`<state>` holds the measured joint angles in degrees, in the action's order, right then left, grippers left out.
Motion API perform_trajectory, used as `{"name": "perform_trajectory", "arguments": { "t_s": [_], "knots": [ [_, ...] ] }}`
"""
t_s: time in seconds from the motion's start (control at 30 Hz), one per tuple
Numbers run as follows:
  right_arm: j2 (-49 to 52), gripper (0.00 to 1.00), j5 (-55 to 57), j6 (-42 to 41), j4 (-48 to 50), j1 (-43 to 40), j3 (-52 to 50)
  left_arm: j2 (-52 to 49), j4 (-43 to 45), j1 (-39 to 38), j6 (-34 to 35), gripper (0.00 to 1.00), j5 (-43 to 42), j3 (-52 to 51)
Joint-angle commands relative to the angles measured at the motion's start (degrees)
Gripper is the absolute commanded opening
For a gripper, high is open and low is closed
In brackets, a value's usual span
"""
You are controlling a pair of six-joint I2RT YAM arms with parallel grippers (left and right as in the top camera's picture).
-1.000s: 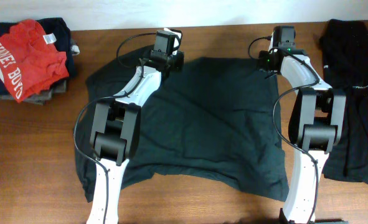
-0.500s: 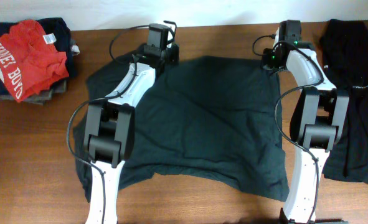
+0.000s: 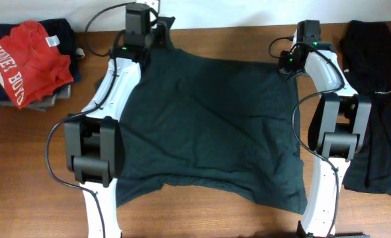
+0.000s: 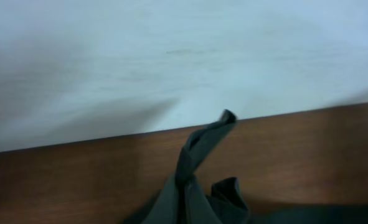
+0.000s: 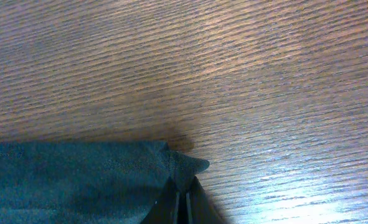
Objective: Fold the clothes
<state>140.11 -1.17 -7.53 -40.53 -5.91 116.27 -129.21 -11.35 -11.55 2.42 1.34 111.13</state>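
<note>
SURFACE: brown wooden surface (image 3: 36, 145) carrying the work | GARMENT: dark grey-green cloth T-shirt (image 3: 208, 125) lying spread at centre | CLAWS: left claw (image 3: 157, 33) and right claw (image 5: 184, 202) each pinching a far corner | STEP: judged starting first fold | NEXT: calling for both corners lifting together, drawing toward near hem

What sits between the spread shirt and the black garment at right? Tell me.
Overhead view: the right arm stands between the shirt and the black garment, over bare table wood.
</note>
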Motion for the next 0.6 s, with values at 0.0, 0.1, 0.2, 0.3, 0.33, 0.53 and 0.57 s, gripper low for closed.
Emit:
{"name": "perform_trajectory", "arguments": {
  "t_s": [0.0,0.1,0.2,0.3,0.33,0.53,0.57],
  "knots": [
    [-0.5,0.04,-0.31,-0.44,-0.96,-0.28,1.2,1.97,0.11,1.27,-0.35,0.0,-0.02,1.22],
    [-1.97,0.04,-0.28,-0.44,-1.29,-0.28,1.2,2.45,-1.2,2.27,-0.35,0.0,-0.02,1.22],
    [-4.57,0.04,-0.28,-0.44,-2.19,-0.28,1.2,3.43,-4.55,2.58,-0.35,0.03,-0.04,1.22],
    [-6.12,0.04,-0.07,-0.44,-3.08,-0.28,1.2,4.28,-6.97,2.58,-0.35,0.03,-0.02,1.22],
    [-6.6,0.04,-0.04,-0.44,-3.43,-0.31,1.2,4.74,-7.96,2.58,-0.35,0.03,-0.02,1.22],
    [-11.19,0.04,0.15,-0.46,-5.97,-0.74,1.4,6.97,-12.79,2.91,-0.37,0.03,0.02,1.22],
    [-11.85,0.04,0.15,-0.46,-6.58,-0.87,1.4,7.21,-13.73,2.99,-0.37,0.02,0.0,1.22]
  ]
}}
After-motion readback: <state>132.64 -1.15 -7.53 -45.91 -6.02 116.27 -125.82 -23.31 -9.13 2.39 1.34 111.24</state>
